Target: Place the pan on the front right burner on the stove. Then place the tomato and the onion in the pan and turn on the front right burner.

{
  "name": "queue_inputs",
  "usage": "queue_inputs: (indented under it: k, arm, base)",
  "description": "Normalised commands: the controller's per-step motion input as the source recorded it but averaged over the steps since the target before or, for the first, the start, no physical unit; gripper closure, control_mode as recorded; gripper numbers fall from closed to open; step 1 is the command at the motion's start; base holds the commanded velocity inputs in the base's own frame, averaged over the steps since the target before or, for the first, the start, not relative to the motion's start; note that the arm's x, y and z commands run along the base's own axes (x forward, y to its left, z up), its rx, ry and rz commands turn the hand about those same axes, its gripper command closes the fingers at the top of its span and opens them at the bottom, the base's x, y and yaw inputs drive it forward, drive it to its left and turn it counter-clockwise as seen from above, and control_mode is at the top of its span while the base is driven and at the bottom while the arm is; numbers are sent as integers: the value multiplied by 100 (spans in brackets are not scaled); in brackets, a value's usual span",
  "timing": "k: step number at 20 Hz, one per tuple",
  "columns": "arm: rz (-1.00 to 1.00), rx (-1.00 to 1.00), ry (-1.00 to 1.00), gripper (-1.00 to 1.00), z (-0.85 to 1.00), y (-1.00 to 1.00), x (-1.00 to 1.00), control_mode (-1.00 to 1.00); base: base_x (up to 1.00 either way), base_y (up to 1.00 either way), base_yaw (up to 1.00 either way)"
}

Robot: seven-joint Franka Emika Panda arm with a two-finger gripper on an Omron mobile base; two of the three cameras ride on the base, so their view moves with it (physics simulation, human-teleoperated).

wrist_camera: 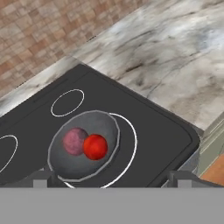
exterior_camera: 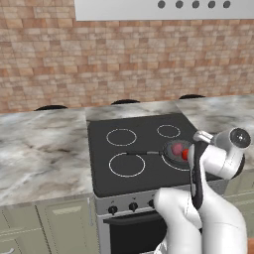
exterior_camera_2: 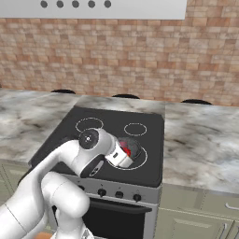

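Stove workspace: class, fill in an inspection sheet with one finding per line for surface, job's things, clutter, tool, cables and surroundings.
Surface: black stove cooktop, four white rings.
Job's things: pan sits on the front right burner, slightly off-centre; tomato and onion inside, touching.
Clutter: nothing seen.
Tool: gripper open, empty, above the pan.
Cables: nothing seen.
Surroundings: marble counter both sides, brick wall, knobs on the front panel.
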Motion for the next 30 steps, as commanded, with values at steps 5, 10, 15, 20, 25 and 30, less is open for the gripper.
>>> queue_inputs:
  k: [5, 10, 15, 20, 25, 30]
  arm:
    - [0, 0, 8, -100, 28, 10, -42, -100]
    - [0, 0, 11, -100, 34, 16, -12, -100]
    - [5, 0, 7, -100, 16, 17, -8, -100]
    - [6, 0, 8, -100, 1, 6, -22, -100]
    - [3, 0, 3, -100, 0, 9, -27, -100]
    - [2, 0, 3, -100, 4, 25, -11, -100]
  base:
    - [0, 0, 0]
    - [0, 0, 0]
    - [0, 0, 0]
    - [0, 0, 0]
    - [0, 0, 0]
    - [0, 0, 0]
